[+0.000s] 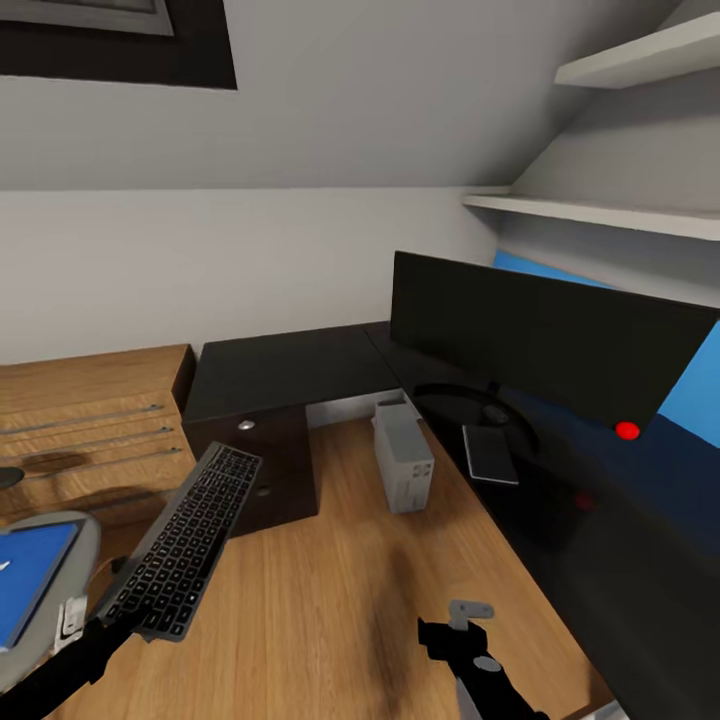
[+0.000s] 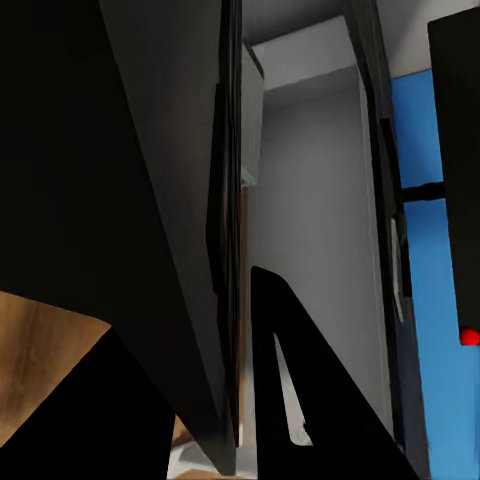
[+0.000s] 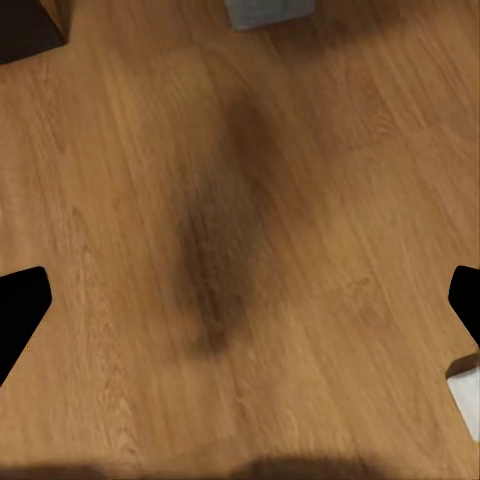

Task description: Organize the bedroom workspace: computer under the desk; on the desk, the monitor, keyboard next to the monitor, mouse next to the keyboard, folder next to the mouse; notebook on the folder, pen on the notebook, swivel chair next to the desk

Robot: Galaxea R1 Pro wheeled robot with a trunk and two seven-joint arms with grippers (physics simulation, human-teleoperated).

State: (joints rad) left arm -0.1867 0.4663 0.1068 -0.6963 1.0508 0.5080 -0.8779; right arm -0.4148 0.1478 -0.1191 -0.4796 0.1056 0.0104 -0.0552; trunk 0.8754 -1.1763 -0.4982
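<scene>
- The left claw [image 1: 125, 615] is clenched on the near end of the keyboard [image 1: 185, 545], holding it tilted above the wooden floor [image 1: 330, 600].
- The right claw [image 1: 455, 630] hangs over bare floor, fingers spread wide, grasping nothing.
- The computer [image 1: 403, 458] stands on the floor at the counter [image 1: 290, 370] edge.
- The monitor [image 1: 540, 335] and notebook [image 1: 490, 453] sit on the counter.
- The folder [image 1: 30, 575] lies on the swivel chair [image 1: 85, 530].

Monitor [image 1: 545, 345] and notebook [image 1: 490, 454] sit on the table [image 1: 300, 370], notebook just in front of the stand. Computer [image 1: 403, 458] on floor [image 1: 330, 590] beside table edge; drawers [image 1: 265, 465] to its left. Keyboard [image 1: 185, 540] held up left of drawers, folder [image 1: 30, 575] on chair [image 1: 60, 590] at far left.
</scene>
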